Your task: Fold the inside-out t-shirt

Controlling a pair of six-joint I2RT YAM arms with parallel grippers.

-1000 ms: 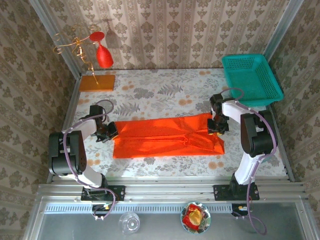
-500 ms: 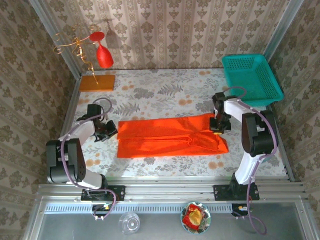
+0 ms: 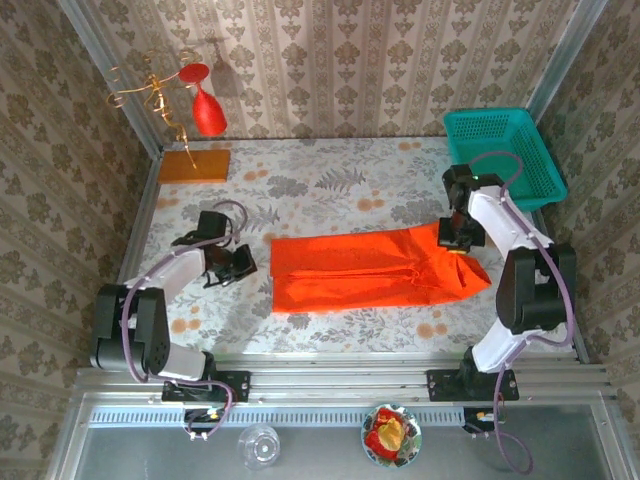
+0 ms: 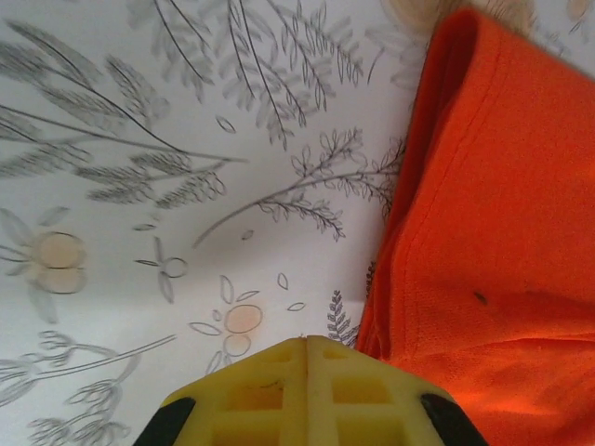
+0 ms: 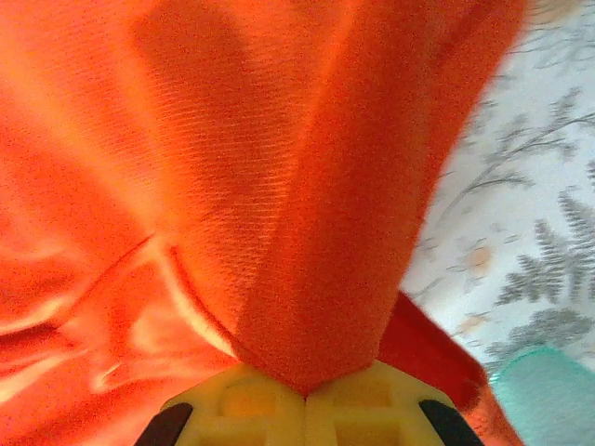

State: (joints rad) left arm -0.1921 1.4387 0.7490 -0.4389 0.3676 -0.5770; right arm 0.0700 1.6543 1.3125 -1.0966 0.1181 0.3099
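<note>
The inside-out t-shirt (image 3: 370, 268) lies as a long orange-red folded strip across the middle of the floral table. My right gripper (image 3: 455, 240) is at its right end, shut on a raised pinch of the cloth; the right wrist view has the fabric (image 5: 232, 186) rising tent-like out of the closed yellow fingertips (image 5: 305, 390). My left gripper (image 3: 243, 262) sits just off the shirt's left edge, shut with nothing between its fingers. In the left wrist view the closed left gripper (image 4: 307, 339) is over bare tablecloth, and the shirt's hemmed edge (image 4: 493, 186) runs along its right side.
A teal mesh basket (image 3: 503, 155) stands at the back right, close behind my right arm, and a separate rounded teal thing is in the right wrist view. A flat orange-brown board (image 3: 194, 165) and a red wine glass (image 3: 208, 112) on a wire stand are at the back left. Patterned walls enclose the table.
The shirt has slid to the right, dragged by my right gripper, which shut on its right end. My left gripper moved right too and now trails off the shirt's left edge.
</note>
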